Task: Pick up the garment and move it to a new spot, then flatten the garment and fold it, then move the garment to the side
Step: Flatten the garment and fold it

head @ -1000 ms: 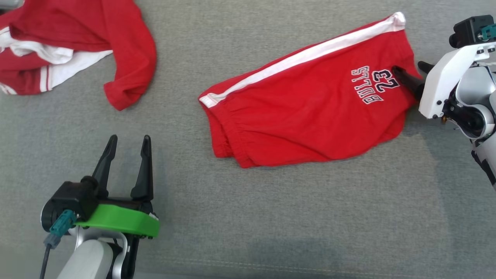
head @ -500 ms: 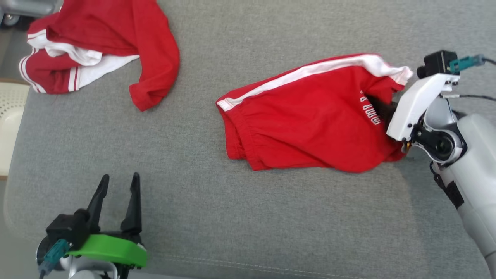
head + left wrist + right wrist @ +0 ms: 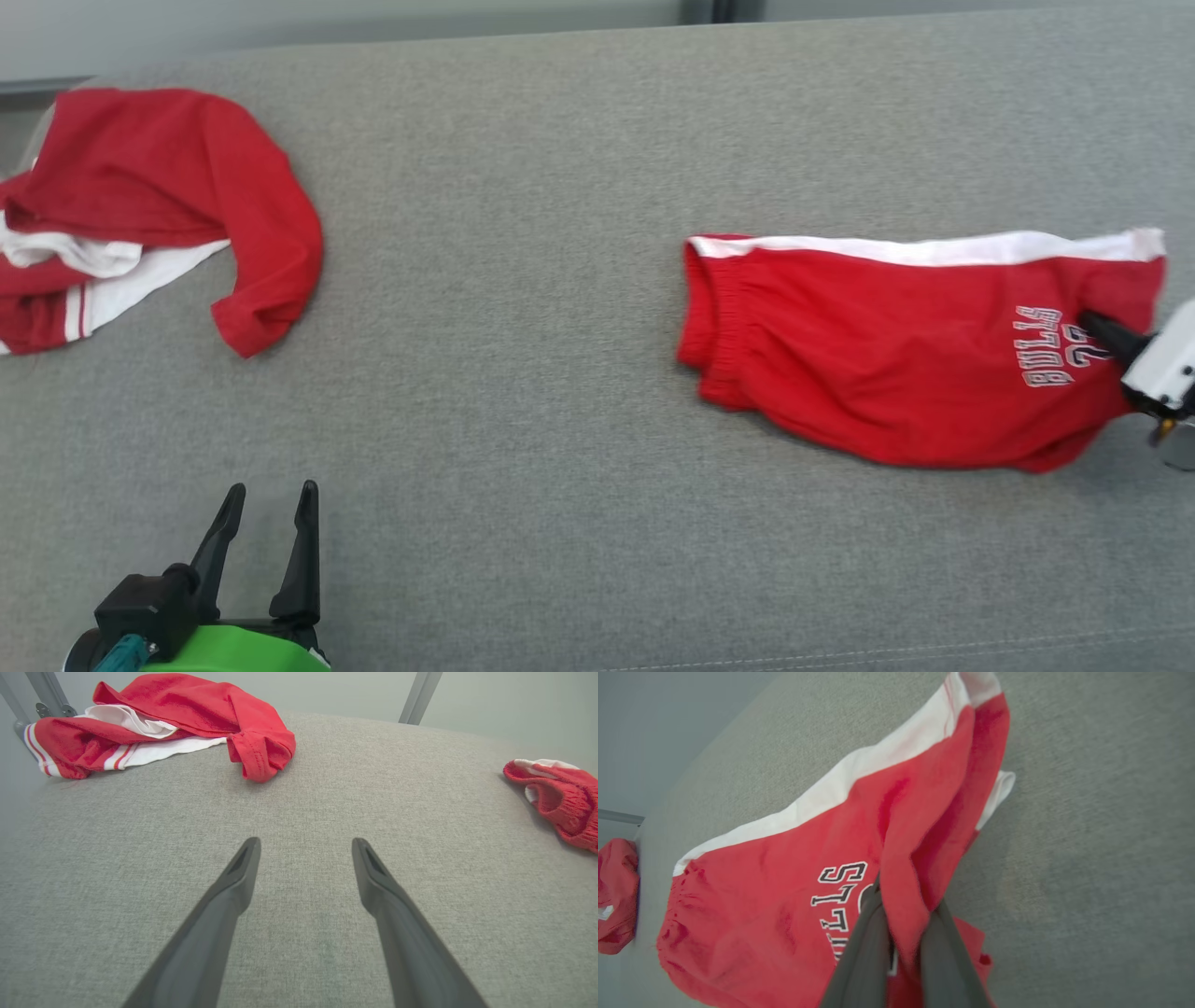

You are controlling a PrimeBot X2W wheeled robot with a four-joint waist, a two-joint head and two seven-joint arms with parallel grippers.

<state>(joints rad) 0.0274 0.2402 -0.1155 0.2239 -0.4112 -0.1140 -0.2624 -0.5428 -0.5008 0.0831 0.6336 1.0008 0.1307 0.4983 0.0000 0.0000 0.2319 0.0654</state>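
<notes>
Across the head view: one pair of shorts (image 3: 887, 364), red, at 3 o'clock, long axis 9-to-3, right gripper (image 3: 1094, 327) at their 3 o'clock end; one red-white heap (image 3: 159, 205), possibly two garments, at 10. Left wrist view: left gripper (image 3: 306, 842) spread, empty, shorts well apart at 3. Right wrist view: fingers clenched on a shorts fold.
</notes>
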